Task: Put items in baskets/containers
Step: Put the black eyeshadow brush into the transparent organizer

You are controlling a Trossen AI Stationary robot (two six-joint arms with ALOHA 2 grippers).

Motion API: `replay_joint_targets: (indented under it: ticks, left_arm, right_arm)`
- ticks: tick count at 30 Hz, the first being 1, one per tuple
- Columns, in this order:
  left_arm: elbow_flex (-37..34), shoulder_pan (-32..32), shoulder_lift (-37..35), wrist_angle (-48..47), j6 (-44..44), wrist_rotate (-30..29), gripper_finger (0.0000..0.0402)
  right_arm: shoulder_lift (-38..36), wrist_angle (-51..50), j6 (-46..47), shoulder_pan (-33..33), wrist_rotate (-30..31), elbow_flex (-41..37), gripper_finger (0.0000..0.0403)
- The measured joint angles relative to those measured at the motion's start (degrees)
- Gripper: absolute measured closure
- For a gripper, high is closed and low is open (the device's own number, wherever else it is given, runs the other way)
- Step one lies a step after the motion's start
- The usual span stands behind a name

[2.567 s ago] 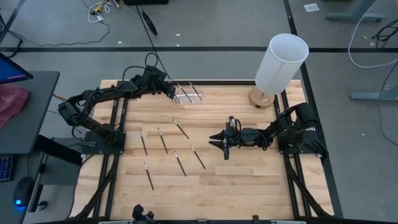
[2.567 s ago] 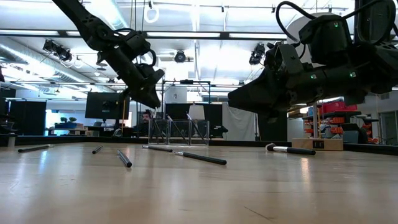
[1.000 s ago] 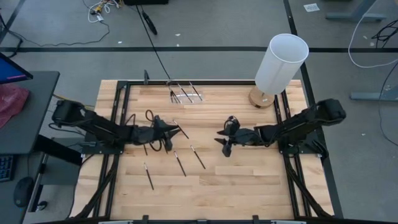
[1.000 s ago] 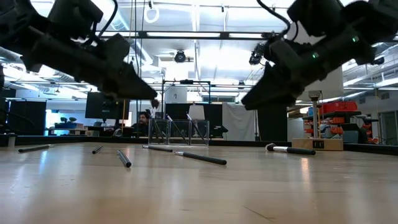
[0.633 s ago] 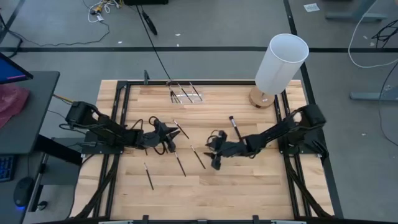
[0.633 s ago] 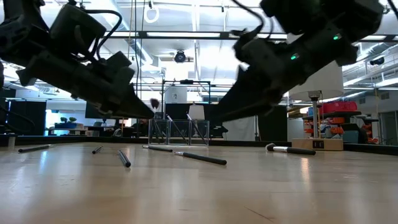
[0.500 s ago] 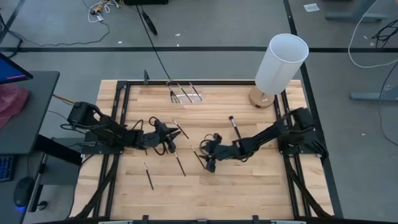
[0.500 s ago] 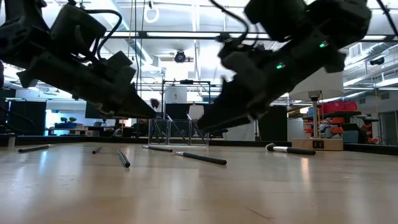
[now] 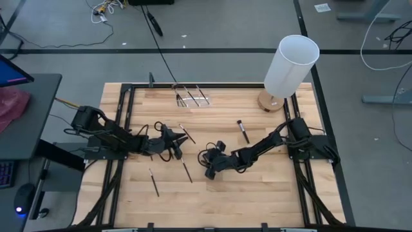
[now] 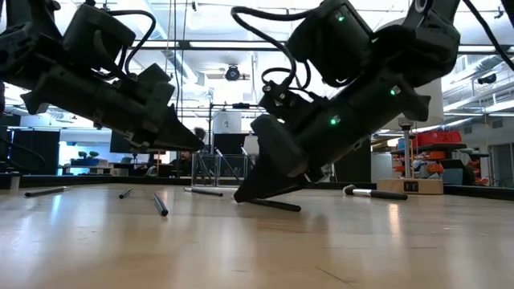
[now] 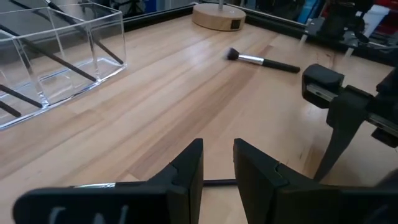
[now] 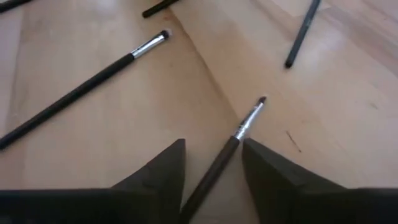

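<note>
Several slim dark brushes lie flat on the wooden table. My right gripper (image 9: 208, 166) (image 12: 212, 143) is down at the table's middle, open. Its fingers stand on either side of one thin brush (image 12: 245, 121) (image 10: 273, 205), at the handle, and the tuft end points away from them. My left gripper (image 9: 179, 145) (image 11: 217, 144) hovers left of it above the table. It is open by a narrow gap, with a brush handle (image 11: 217, 182) lying crosswise below. The clear organiser box (image 9: 193, 96) (image 11: 56, 50) stands at the far edge with brushes leaning inside.
A tall white cylinder on a round wooden base (image 9: 291, 64) stands at the far right. A thicker brush (image 9: 243, 131) (image 11: 261, 60) lies right of centre. More thin brushes (image 9: 187, 171) (image 9: 154, 182) lie toward the near left, and two others (image 12: 93, 78) (image 12: 303, 31) lie ahead of my right gripper.
My right gripper has swept from the table's middle right toward the left and near side. It has sunk to the tabletop and come over the thin brush. My left gripper has come from the organiser toward the near side, sinking a little, then kept still.
</note>
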Motion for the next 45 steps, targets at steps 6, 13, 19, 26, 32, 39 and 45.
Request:
replay_joint_targets:
  ticks: [6,13,19,26,32,39,45]
  left_arm:
    - [0.0,0.0,0.0,0.99,0.0,0.01,0.0312]
    - [0.0,0.0,0.0,1.23,-0.02,0.02,0.0312]
    - [0.0,-0.51,0.0,1.27,0.86,1.69,0.0312]
    - [0.0,-3.46,-0.02,6.34,7.08,2.51,0.0312]
    - [0.0,-4.79,-0.04,7.96,10.44,2.86,0.0312]
    - [0.01,-4.78,-0.04,11.83,15.61,13.95,0.0312]
    - [3.3,-4.74,-0.04,14.48,18.76,24.88,0.0311]
  right_arm:
    - [2.86,-0.16,0.42,0.06,1.63,0.01,0.0324]
    - [3.82,1.54,-0.95,0.01,1.26,-0.69,0.0392]
    - [3.57,1.87,-5.69,0.01,1.1,-0.9,0.0393]
    - [-0.23,20.74,-7.77,-0.2,-4.41,-11.81,0.0398]
    - [-2.4,45.0,-6.86,-0.38,-10.63,-22.63,0.0399]
    - [-2.7,67.98,-9.92,-0.39,-18.32,-25.52,0.0399]
    - [-3.11,69.0,-13.26,-0.94,-21.55,-21.44,0.0398]
